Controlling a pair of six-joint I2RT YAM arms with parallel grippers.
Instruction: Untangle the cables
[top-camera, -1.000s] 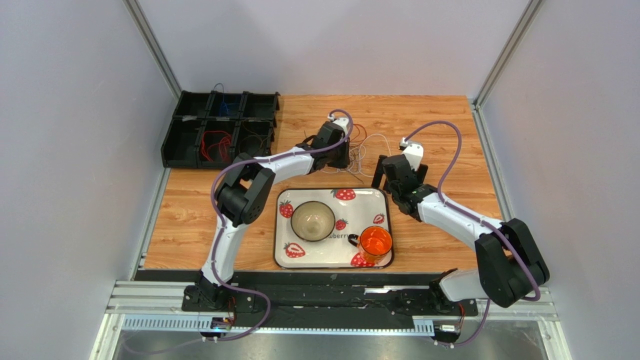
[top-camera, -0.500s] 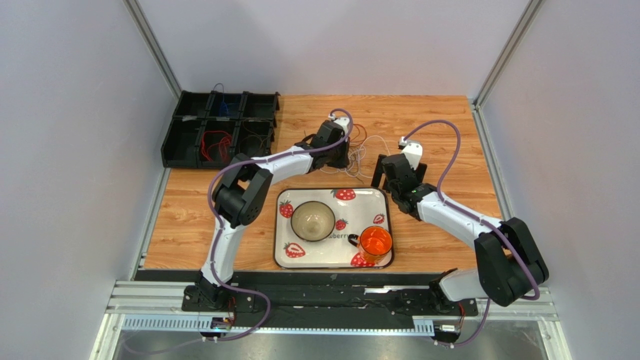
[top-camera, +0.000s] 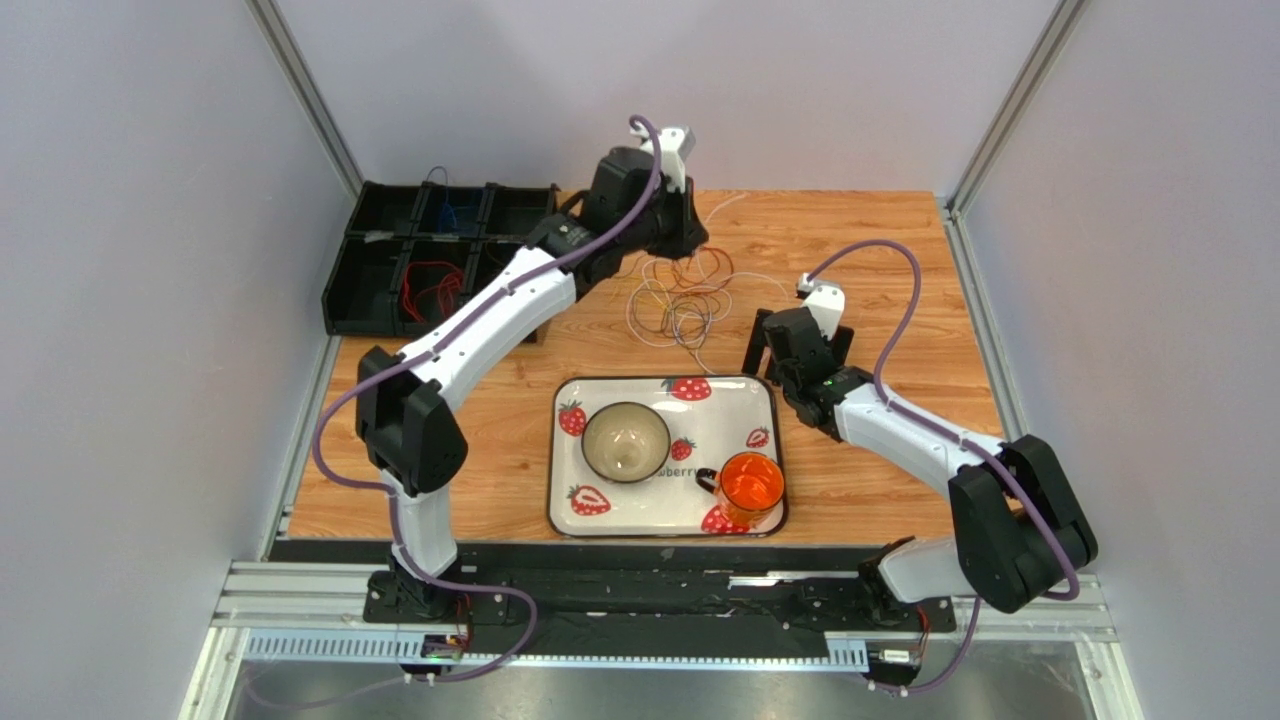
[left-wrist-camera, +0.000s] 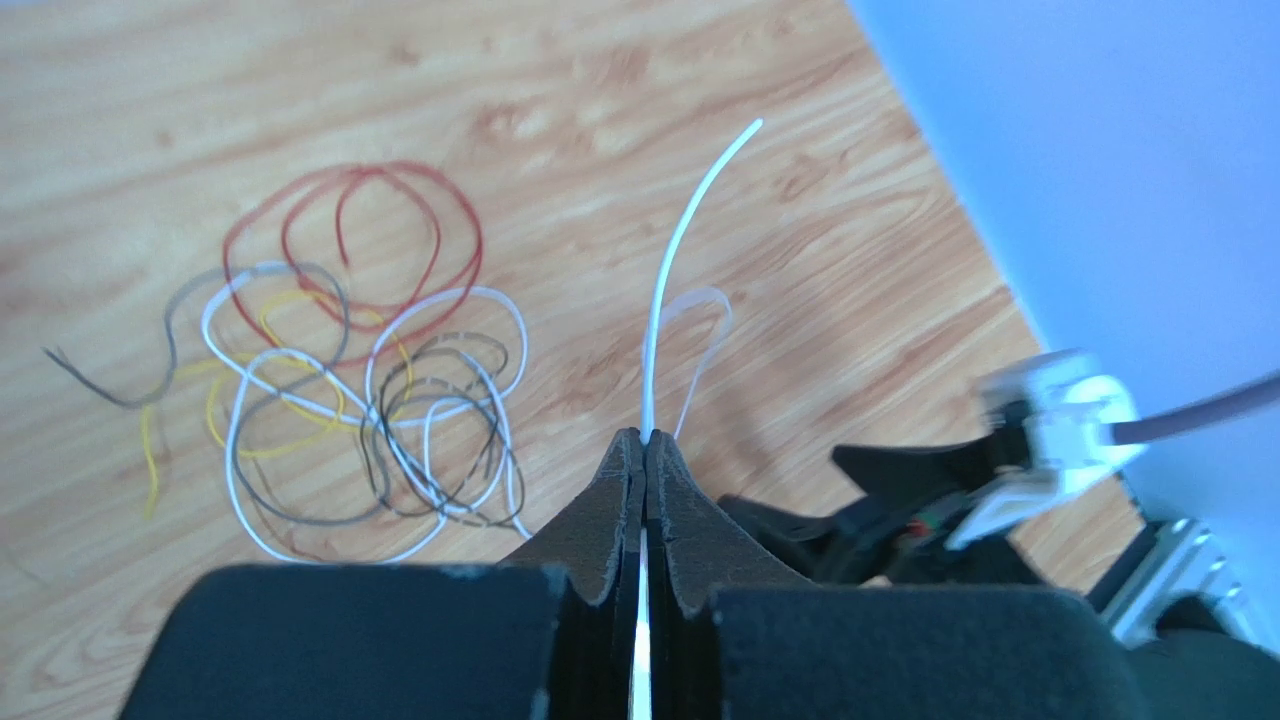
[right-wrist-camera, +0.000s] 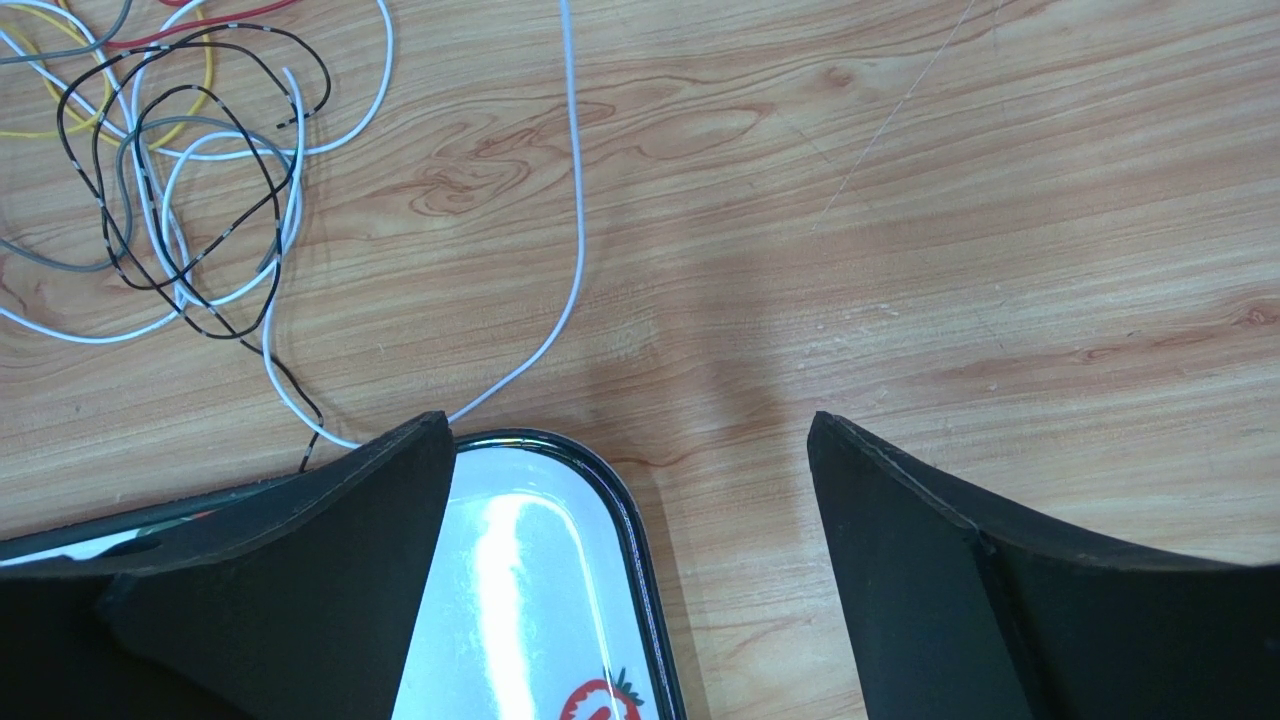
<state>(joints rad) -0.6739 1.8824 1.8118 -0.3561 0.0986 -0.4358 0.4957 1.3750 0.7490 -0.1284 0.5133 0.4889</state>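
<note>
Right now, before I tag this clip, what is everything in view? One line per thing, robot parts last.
tangled cables: several, red, white, yellow, grey and dark, on the table, far middle
white cable: one, white, pinched in the left gripper, raised off the table
bin: one, black, compartmented, far left corner, red wires and blue wires inside
tray: one, white with strawberries, near middle
bowl: one, beige, on the tray
cup: one, orange, tray's near right corner
table: one, wood-grain
left gripper: one, black, shut on the white cable, above the far edge
right gripper: one, black, open, empty, over the tray's far right corner
</note>
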